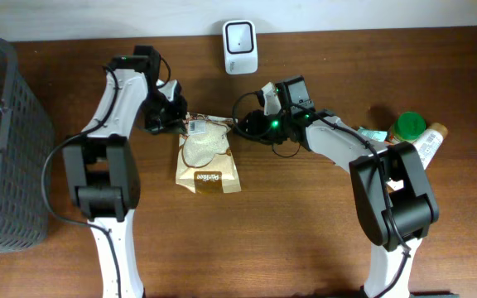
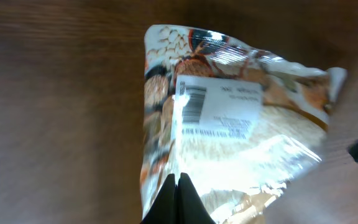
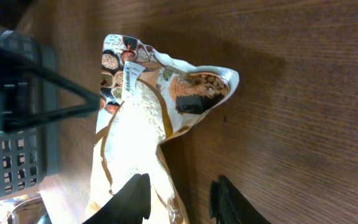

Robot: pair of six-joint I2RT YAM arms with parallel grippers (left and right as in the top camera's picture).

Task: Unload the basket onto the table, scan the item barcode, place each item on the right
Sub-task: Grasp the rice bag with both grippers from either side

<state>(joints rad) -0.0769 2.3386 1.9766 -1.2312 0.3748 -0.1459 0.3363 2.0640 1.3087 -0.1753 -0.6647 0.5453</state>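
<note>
Bag [image 1: 208, 157] lies flat on the table [image 1: 305, 240], mid-scene, between my two arms, logo end near, label end far. My left pincer [image 2: 179, 196] is together, tips on the bag's far-left corner. It looks like a pinch of the film, probably to lift that end. My right pincer [image 3: 179, 199] sits at the far-right corner with its fingers apart. The bag's crumpled edge runs partly between them, close to one finger, and I can't tell if either touches it. My guess is it's set to take the other corner so the bag comes up taut. The white label [image 2: 216, 102] with the barcode faces up on the far part of the bag, just ahead of my left tips, and the film around it is wrinkled and glary. The scanner [image 1: 240, 47] stands at the far edge, just beyond the bag and apart from it. The barcode isn't facing the scanner yet, so the bag needs lifting and tilting toward it.
</note>
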